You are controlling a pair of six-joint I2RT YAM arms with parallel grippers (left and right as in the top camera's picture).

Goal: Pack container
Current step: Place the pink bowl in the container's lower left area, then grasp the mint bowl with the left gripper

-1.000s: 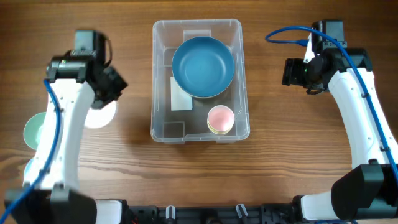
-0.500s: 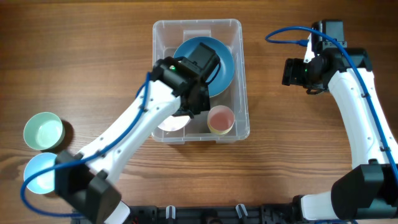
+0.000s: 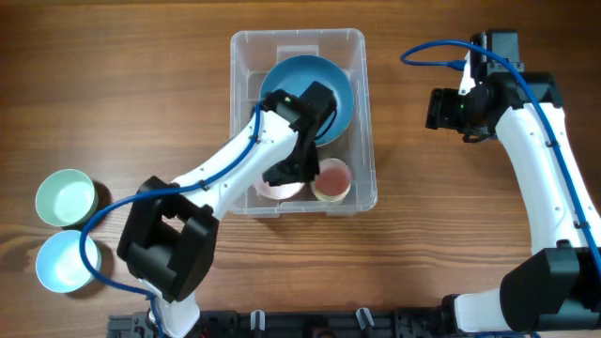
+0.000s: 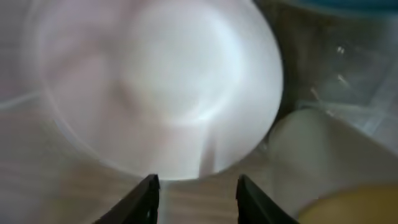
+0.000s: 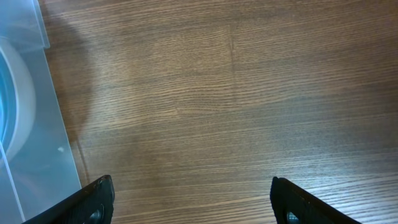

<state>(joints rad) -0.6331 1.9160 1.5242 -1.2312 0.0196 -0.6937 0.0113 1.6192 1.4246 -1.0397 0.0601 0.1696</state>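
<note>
Overhead: the container (image 3: 241,113) is sitting centrally by the far edge, with the left gripper (image 3: 286,175) reaching inside. Left wrist: its jaws are standing apart above a white bowl (image 4: 161,81), gripping nothing. Right wrist: the right gripper (image 5: 189,199) is hovering wide open.

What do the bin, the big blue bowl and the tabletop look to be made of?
The container: clear plastic, glossy; the wood shows through its walls. The blue bowl: opaque, smooth, even colour with a soft sheen, probably plastic, though glazed ceramic is possible. The table: brown wood grain, matte; solid wood or laminate, cannot tell.
</note>
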